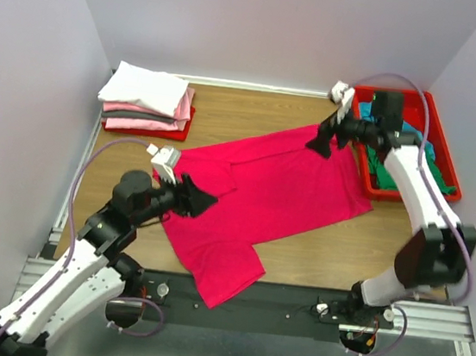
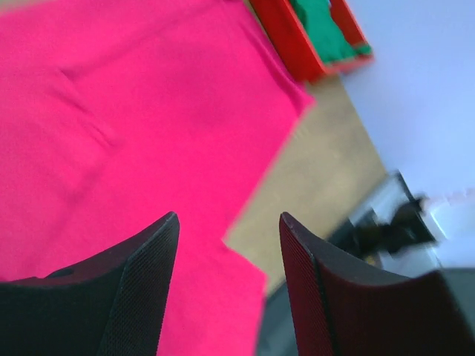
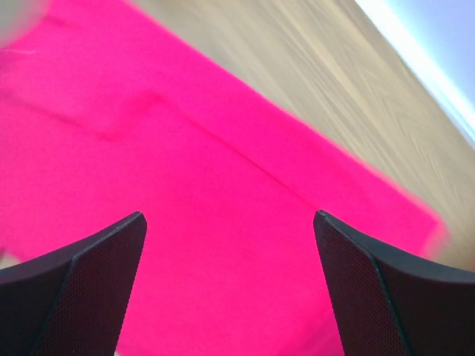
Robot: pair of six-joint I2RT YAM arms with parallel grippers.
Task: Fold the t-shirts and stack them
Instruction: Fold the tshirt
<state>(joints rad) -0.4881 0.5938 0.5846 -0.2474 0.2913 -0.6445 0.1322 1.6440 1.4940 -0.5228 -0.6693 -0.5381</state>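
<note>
**Crimson-pink t-shirt, spread on the table**

Crimson-pink t-shirt [image 1: 280, 192]: lies open across the middle of the wooden table [image 1: 254, 115], one sleeve toward the near edge.
Left gripper [image 1: 197, 199]: over the shirt's left part, jaws partly apart, holding nothing.
Right gripper [image 1: 322, 143]: over the shirt's far corner, jaws wide apart, holding nothing.
Folded stack [image 1: 146, 97]: white, grey and pale pink shirts, far left, on a red tray [image 1: 183, 130].
Second red tray [image 1: 413, 96]: far right, holds teal and green shirts [image 1: 386, 177].
</note>
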